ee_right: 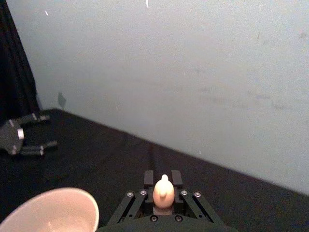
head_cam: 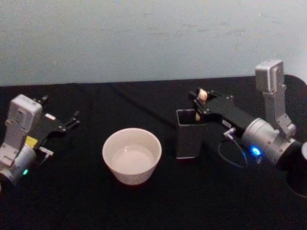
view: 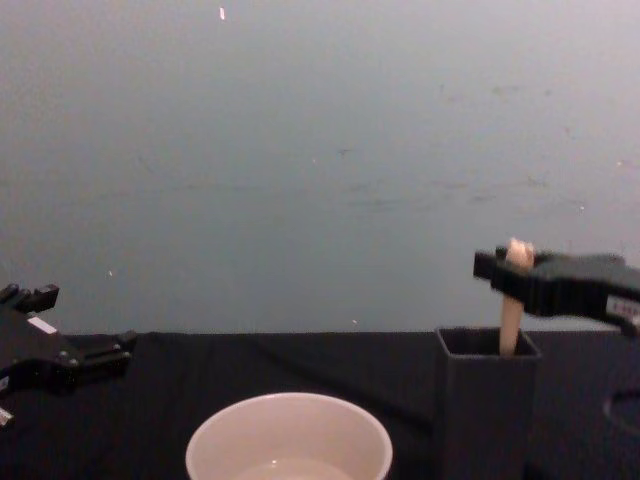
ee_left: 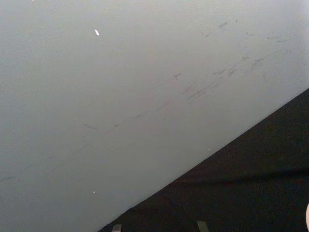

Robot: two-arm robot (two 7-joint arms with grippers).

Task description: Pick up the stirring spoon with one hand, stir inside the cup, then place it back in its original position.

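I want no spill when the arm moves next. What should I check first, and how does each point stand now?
1. Right gripper closed on the stirring spoon just below its knob: ok.
2. Spoon upright, lower end inside the holder box: ok.
3. Cup upright and apart from the box: ok.
4. Left gripper open, parked away from the cup: ok.
5. Liquid in the cup: cannot tell.
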